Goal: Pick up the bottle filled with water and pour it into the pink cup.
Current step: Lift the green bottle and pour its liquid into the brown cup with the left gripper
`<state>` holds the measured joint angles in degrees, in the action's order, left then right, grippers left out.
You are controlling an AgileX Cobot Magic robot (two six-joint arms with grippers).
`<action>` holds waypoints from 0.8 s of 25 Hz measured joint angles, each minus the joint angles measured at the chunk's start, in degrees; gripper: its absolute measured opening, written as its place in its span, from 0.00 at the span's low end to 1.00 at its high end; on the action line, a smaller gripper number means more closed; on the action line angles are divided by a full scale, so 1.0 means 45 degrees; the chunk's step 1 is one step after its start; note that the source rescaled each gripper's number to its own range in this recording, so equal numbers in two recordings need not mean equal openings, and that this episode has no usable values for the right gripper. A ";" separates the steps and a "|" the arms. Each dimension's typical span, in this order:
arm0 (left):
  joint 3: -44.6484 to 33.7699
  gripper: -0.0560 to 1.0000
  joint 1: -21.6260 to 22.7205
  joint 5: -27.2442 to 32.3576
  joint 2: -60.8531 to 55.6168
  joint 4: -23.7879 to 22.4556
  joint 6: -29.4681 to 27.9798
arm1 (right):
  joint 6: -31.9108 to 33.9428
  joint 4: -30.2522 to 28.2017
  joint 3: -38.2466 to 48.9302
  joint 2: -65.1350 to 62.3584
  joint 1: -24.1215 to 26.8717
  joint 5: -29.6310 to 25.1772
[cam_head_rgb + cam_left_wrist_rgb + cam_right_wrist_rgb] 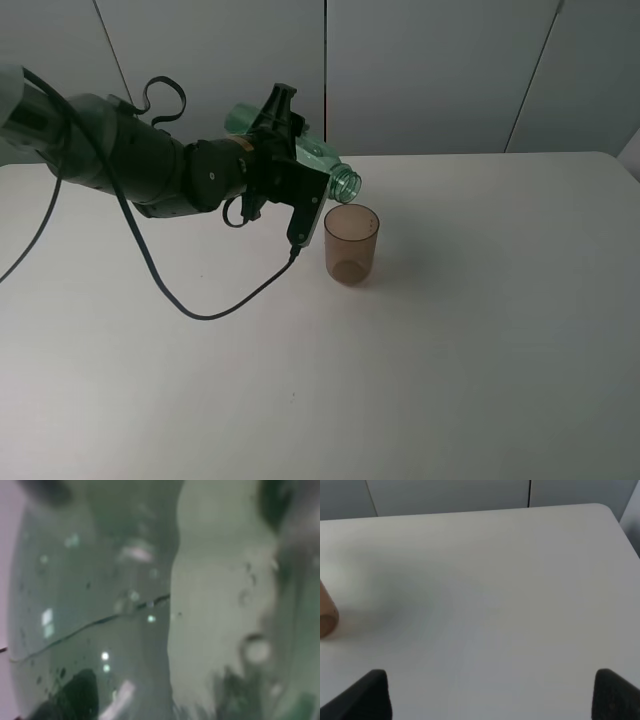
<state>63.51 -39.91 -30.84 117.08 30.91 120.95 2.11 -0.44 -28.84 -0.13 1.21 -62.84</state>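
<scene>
The green transparent bottle is tilted almost flat, its open mouth just above the far left rim of the pink cup. My left gripper is shut on the bottle's body. The left wrist view is filled by the blurred bottle wall, with droplets on it. The cup stands upright on the white table; its edge shows as the cup in the right wrist view. My right gripper is open with nothing between its fingers, well apart from the cup.
A black cable hangs from the left arm and loops across the table in front of it, left of the cup. A pale panelled wall runs behind the table's far edge.
</scene>
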 joint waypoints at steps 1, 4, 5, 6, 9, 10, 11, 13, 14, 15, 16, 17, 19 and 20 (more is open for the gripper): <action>0.0000 0.06 0.0000 0.0000 0.0000 -0.0022 0.0008 | 0.0000 0.0000 0.0000 0.0000 0.0000 0.0000; 0.0000 0.06 0.0000 -0.0024 0.0000 -0.0075 0.0008 | 0.0000 0.0000 0.0000 0.0000 0.0000 0.0000; 0.0000 0.06 0.0000 -0.0024 0.0000 -0.0105 0.0008 | 0.0000 0.0000 0.0000 0.0000 0.0000 0.0000; 0.0000 0.06 0.0000 -0.0024 0.0000 -0.0132 0.0008 | 0.0000 0.0000 0.0000 0.0000 0.0000 0.0000; 0.0000 0.06 0.0000 -0.0024 0.0000 -0.0200 0.0008 | 0.0000 0.0000 0.0000 0.0000 0.0000 0.0000; 0.0000 0.06 0.0000 -0.0024 0.0000 -0.0266 0.0008 | 0.0000 0.0000 0.0000 0.0000 0.0000 0.0000; 0.0000 0.06 0.0000 -0.0024 0.0000 -0.0294 0.0008 | 0.0000 0.0000 0.0000 0.0000 0.0000 0.0000; 0.0000 0.06 0.0000 -0.0075 0.0000 -0.0403 0.0008 | 0.0000 0.0000 0.0000 0.0000 0.0000 0.0000; 0.0000 0.06 0.0000 -0.0131 0.0000 -0.0460 0.0008 | 0.0000 0.0000 0.0000 0.0000 0.0000 0.0000; 0.0000 0.06 0.0000 -0.0163 0.0000 -0.0472 0.0008 | 0.0000 0.0000 0.0000 0.0000 0.0000 0.0000; 0.0000 0.06 0.0000 -0.0225 0.0000 -0.0494 0.0008 | 0.0000 0.0000 0.0000 0.0000 0.0000 0.0000; 0.0000 0.06 0.0000 -0.0245 0.0000 -0.0494 0.0008 | 0.0000 0.0000 0.0000 0.0000 0.0000 0.0000; 0.0000 0.06 0.0000 -0.0277 0.0000 -0.0503 0.0008 | 0.0000 0.0000 0.0000 0.0000 0.0000 0.0000; 0.0000 0.06 0.0000 -0.0308 0.0000 -0.0503 0.0008 | 0.0000 0.0000 0.0000 0.0000 0.0000 0.0000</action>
<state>63.51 -39.91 -32.22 117.08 28.64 120.98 2.11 -0.44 -28.84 -0.13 1.21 -62.84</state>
